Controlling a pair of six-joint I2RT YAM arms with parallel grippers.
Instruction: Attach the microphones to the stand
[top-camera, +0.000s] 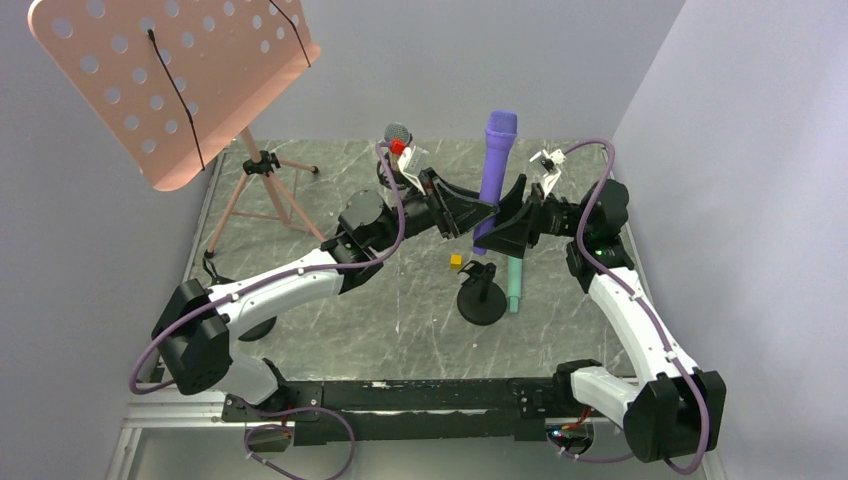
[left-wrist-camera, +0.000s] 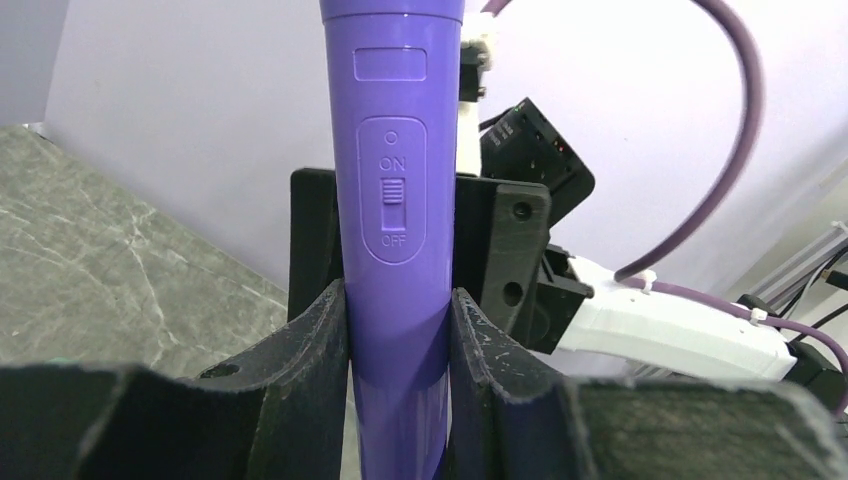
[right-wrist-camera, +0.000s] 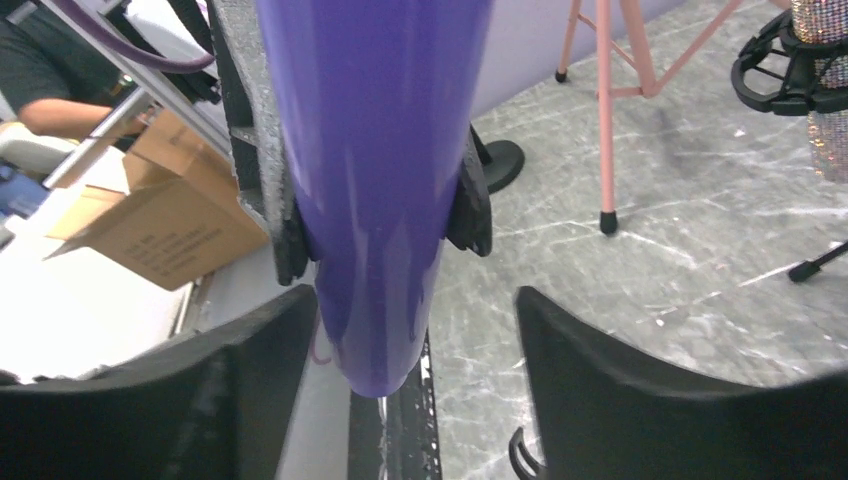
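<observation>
The purple microphone stands upright in the air above the table's middle. My left gripper is shut on its lower body; in the left wrist view the fingers press both sides of it. My right gripper is open, its jaws standing wide on either side of the microphone's bottom end. Below stands a small black clip stand with the mint green microphone beside it. The glittery microphone sits upright in a black clip at the back.
A pink perforated music stand on a tripod stands at the back left. A small yellow cube lies by the black stand. Cardboard boxes lie beyond the table edge. Walls close in on the left, right and back.
</observation>
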